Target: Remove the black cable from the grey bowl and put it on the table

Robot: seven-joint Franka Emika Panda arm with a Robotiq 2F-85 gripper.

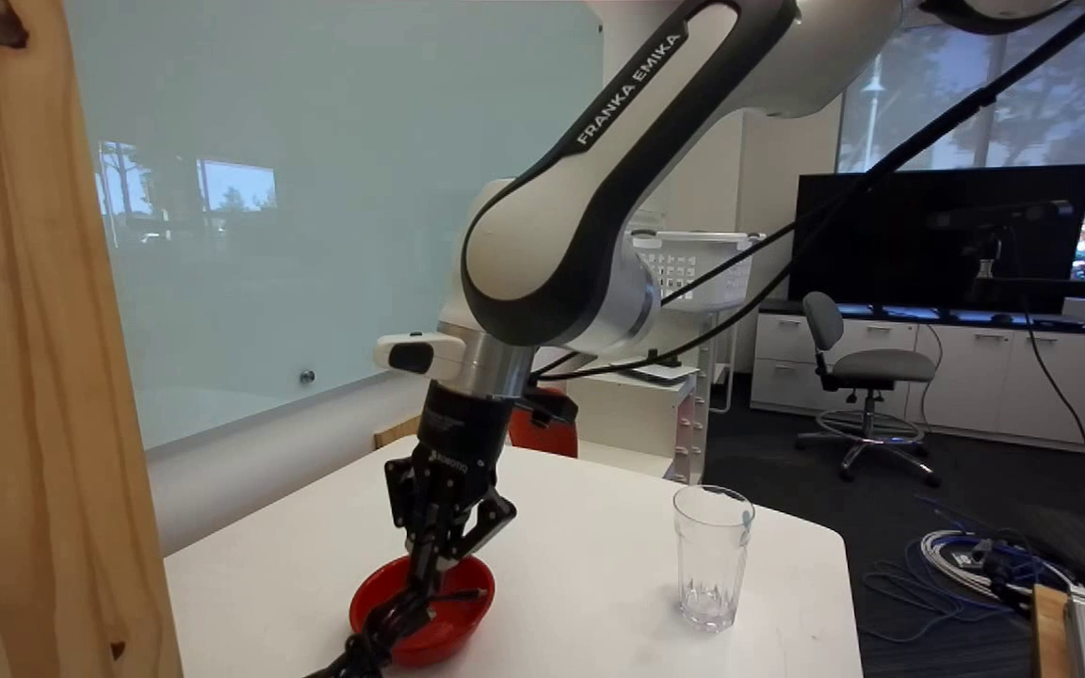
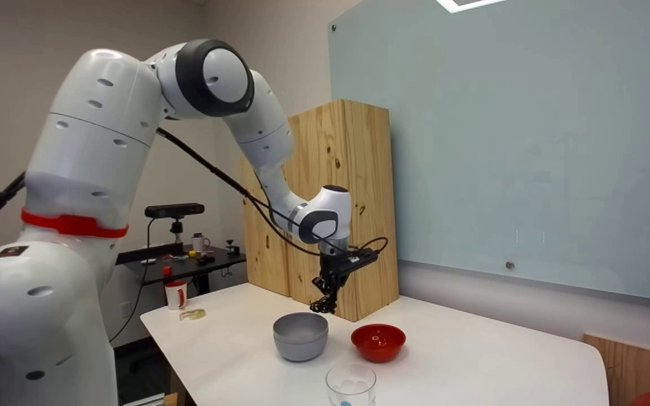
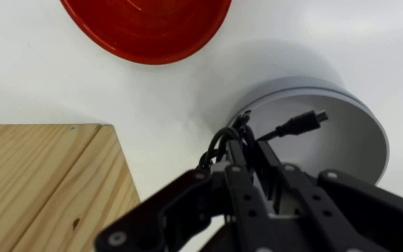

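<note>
Nearly closed, end effector (image 3: 250, 149) pinching bundled black cable (image 3: 248, 135), plug (image 3: 300, 124) poking out, contact hard to see.

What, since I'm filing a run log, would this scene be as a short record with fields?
gripper: shut on the black cable
black cable: looped, held up, not yet on the white table
grey bowl: upright on the table
connector: over that bowl's inside in the wrist view
red bowl: upright, beside the grey bowl, not touching
drinking glass: upright on the table
mug: white and red, upright
</note>
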